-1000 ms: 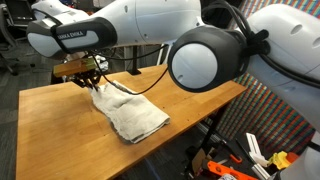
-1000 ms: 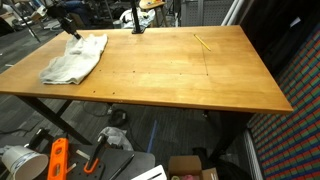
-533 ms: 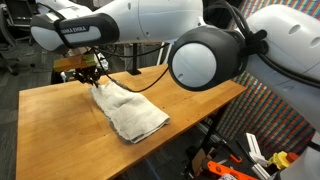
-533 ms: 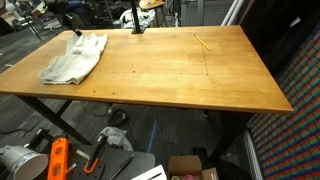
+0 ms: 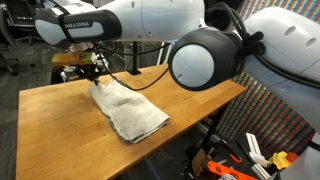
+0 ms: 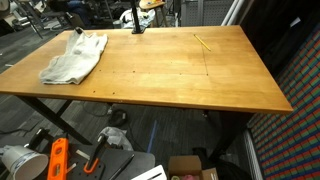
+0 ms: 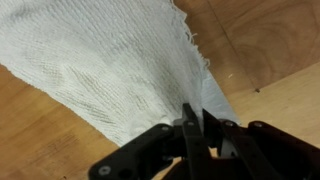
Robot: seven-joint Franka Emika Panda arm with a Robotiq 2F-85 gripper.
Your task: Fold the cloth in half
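The cloth point(image 7: 110, 70) has one corner pinched between the tightly closed jaws of the gripper point(image 7: 193, 120), and the fabric draws to a point there. From that grip it slopes down and lies rumpled on the table point(image 6: 180, 70), near one corner in an exterior view. By my judgement only the pick-up is done. Carrying the corner across and laying it flat is left.
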